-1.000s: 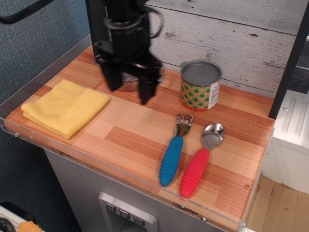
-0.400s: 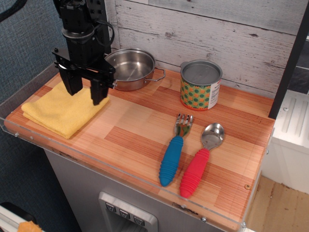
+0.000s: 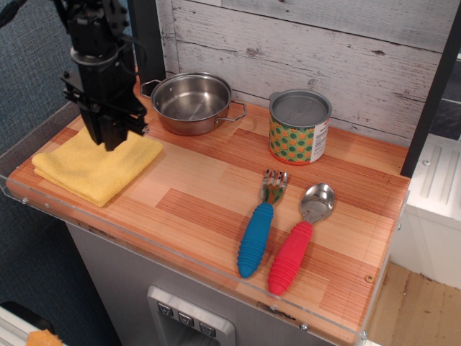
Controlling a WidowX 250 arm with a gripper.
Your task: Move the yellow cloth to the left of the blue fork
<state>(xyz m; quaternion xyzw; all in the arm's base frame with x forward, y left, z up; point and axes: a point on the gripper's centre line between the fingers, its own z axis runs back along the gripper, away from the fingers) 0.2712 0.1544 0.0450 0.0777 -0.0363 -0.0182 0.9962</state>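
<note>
The yellow cloth (image 3: 94, 169) lies folded at the left end of the wooden counter. The blue fork (image 3: 258, 234) lies at the front right, tines pointing away, far from the cloth. My gripper (image 3: 108, 140) hangs straight down over the middle of the cloth. Its dark fingertips are at or just above the fabric. The fingers overlap into one dark mass from this angle, so I cannot tell whether they are open or shut. The cloth lies flat and is not lifted.
A steel pot (image 3: 191, 102) stands just right of the gripper at the back. A patterned tin can (image 3: 299, 126) stands at the back centre. A red-handled spoon (image 3: 297, 245) lies right beside the fork. A clear lip (image 3: 43, 205) rims the counter's front and left edges.
The gripper has moved left from in front of the pot to above the middle of the cloth and has come lower. Its fingers now look closer together or turned. The cloth has not moved.
</note>
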